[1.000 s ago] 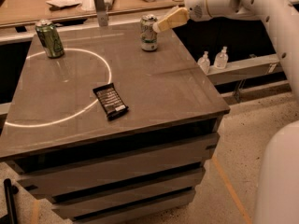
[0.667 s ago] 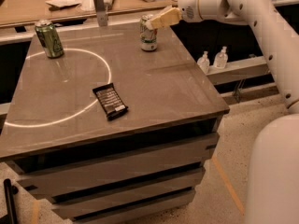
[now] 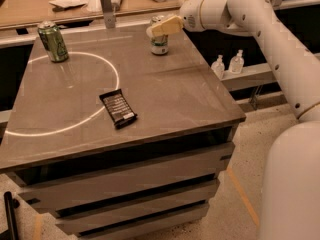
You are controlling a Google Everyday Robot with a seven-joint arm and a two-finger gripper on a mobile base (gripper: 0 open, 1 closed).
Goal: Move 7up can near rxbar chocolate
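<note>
The 7up can, pale with a green band at the bottom, stands upright near the far right corner of the grey table. The rxbar chocolate, a flat black wrapper with white text, lies near the table's middle-left, well in front of the can. My gripper, tan at the tip, reaches in from the right on the white arm and covers the can's upper part. The can rests on the table.
An all-green can stands at the far left corner, on a bright ring of light. Two small white bottles sit on a shelf to the table's right. A cluttered counter runs behind the table.
My gripper has moved left, from beside the 7up can's right to over its upper part. The can, bar and green can have not moved.
</note>
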